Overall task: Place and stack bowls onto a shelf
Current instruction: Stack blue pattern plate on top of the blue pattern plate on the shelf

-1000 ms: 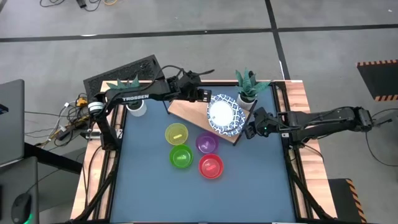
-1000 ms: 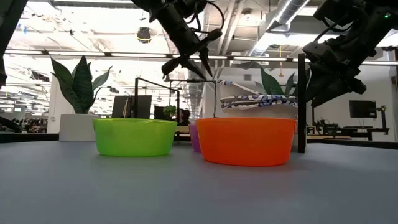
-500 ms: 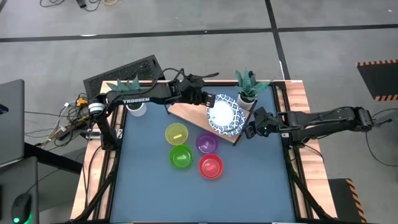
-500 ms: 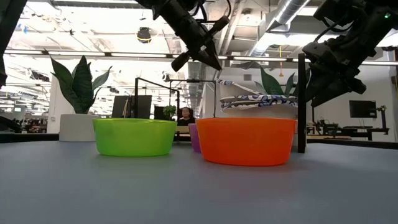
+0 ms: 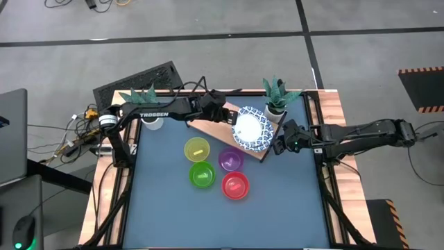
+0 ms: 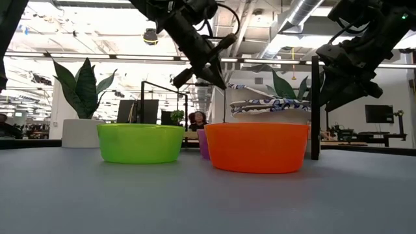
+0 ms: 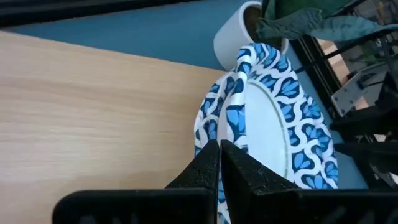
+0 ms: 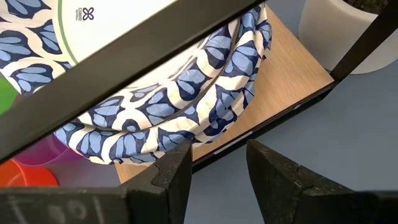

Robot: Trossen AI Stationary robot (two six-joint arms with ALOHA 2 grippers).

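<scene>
From the high view, the patterned dishes [image 5: 252, 128] sit stacked on the right part of the shelf [image 5: 208, 123], which lies at the far side of the blue worktop [image 5: 166, 201]. The left gripper [image 5: 226, 117] is over the shelf board just beside the stack's left rim. The right gripper [image 5: 279, 144] waits near the shelf's right corner. The yellow bowl [image 5: 197, 149], green bowl [image 5: 202, 174], purple bowl [image 5: 230, 160] and red bowl [image 5: 235, 185] are on the worktop in front of the shelf, not yet placed.

In the low view, the left gripper [image 6: 211, 77] hangs above the shelf just beside the dish stack [image 6: 270, 103], its fingers close together. The right gripper [image 6: 341, 84] is at the far right, beside a black shelf post.

The left wrist view shows that gripper's two fingers [image 7: 219, 163] pressed together with nothing between them, pointing at the edge of the dishes [image 7: 273, 124] on the wooden board [image 7: 93, 106].

The right wrist view shows its fingers [image 8: 177, 167] parted and empty, facing the side of the stack [image 8: 186, 106] under the wire frame.

The dishes look done, so the step in hand is probably a nudge or a retreat from the stack. Next, I judge, an arm must spread its fingers, go to one plastic bowl, take its rim, and set it on the bare left part of the shelf.
</scene>
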